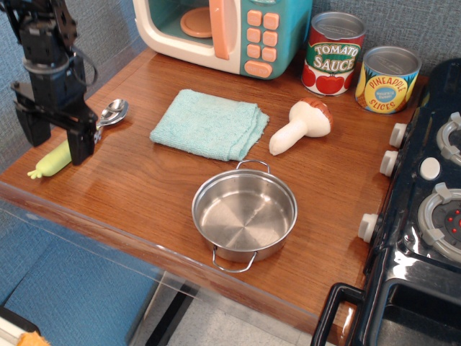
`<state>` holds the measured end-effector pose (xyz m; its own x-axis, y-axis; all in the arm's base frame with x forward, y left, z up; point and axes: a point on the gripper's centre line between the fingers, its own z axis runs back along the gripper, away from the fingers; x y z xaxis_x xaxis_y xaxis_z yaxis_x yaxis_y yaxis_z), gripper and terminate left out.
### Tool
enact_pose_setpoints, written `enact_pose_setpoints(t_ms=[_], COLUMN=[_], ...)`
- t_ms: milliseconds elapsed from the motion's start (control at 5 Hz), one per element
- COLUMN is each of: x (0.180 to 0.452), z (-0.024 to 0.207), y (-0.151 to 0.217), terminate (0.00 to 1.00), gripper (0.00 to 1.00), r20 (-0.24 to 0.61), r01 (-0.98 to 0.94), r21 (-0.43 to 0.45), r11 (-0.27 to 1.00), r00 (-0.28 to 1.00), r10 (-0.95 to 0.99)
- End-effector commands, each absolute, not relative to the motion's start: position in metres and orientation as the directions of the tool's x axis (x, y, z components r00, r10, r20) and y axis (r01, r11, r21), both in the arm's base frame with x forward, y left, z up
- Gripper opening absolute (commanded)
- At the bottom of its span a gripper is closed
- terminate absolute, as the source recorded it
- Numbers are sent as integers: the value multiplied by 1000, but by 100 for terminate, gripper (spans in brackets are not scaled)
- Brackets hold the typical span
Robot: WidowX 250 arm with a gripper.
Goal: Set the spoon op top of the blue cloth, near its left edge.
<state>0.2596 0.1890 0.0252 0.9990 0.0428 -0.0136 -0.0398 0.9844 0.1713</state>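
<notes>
The spoon lies on the wooden table at the far left, its silver bowl (pixel 113 112) pointing up-right and its yellow-green handle (pixel 50 162) partly hidden behind my gripper. My black gripper (pixel 57 140) hangs over the handle with its two fingers spread, one on each side, open and holding nothing. The light aqua-blue cloth (pixel 209 123) lies flat to the right of the spoon, with a gap between them.
A steel pot (pixel 245 215) stands in front of the cloth. A white mushroom toy (pixel 297 127) lies to its right. A toy microwave (pixel 223 29) and two cans (pixel 333 54) stand at the back. A black stove (pixel 425 209) fills the right side.
</notes>
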Motion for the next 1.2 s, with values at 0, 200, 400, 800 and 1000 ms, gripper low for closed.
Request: enact_pose_setpoints(t_ms=[0,200,400,800,1000], x=[265,268,265,312,350], z=[10,37,71,102,79], y=[197,189,185,138,108], terminate=[0,0,0,0,0], gripper=[100,0,0,0,0], r20=[-61,1,128,213,225], r01=[-69,-74,-105,-116,-118], r21=[172,219,248,209,141], r11=[983,973,963,971,983], r00=[995,997,989,974,971], r10=[81,76,75,70,84])
